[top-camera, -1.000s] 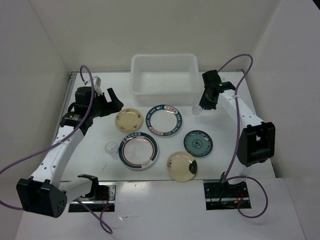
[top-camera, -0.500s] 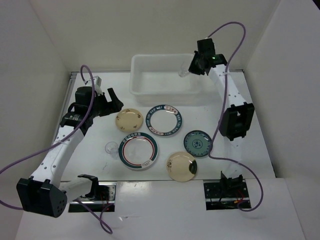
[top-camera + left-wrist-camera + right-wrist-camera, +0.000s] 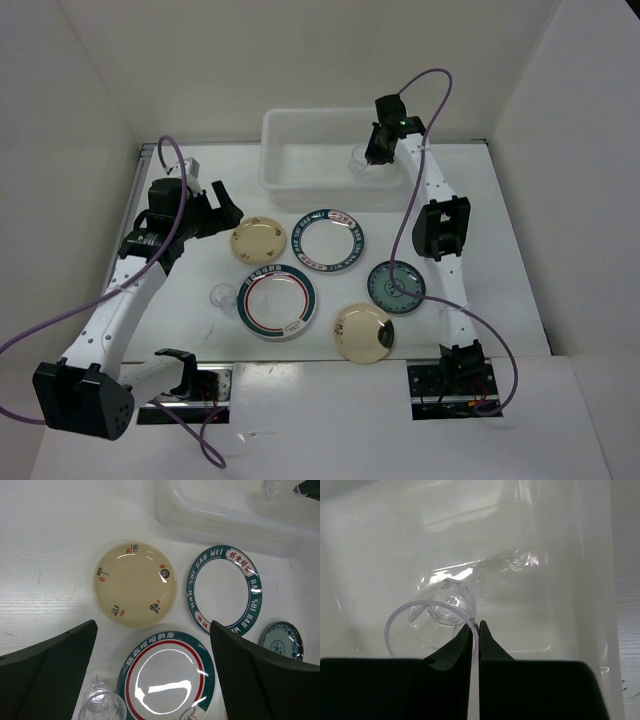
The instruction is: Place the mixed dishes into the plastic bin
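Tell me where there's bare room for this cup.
In the bin, the floor is bare left of the held cup. The table is bare right of the teal plate. Crowded: the other four plates and a second cup in front of the bin.

Just right of the cream plate [image 3: 135,584], the green-rimmed plate [image 3: 223,591] reads "HAO WEI" in white on its rim, apparently twice, with red Chinese characters in white panels. Below the cream plate, the green-and-red-rimmed plate [image 3: 166,677] carries white Chinese characters. The cream plate's own small marks are unreadable.
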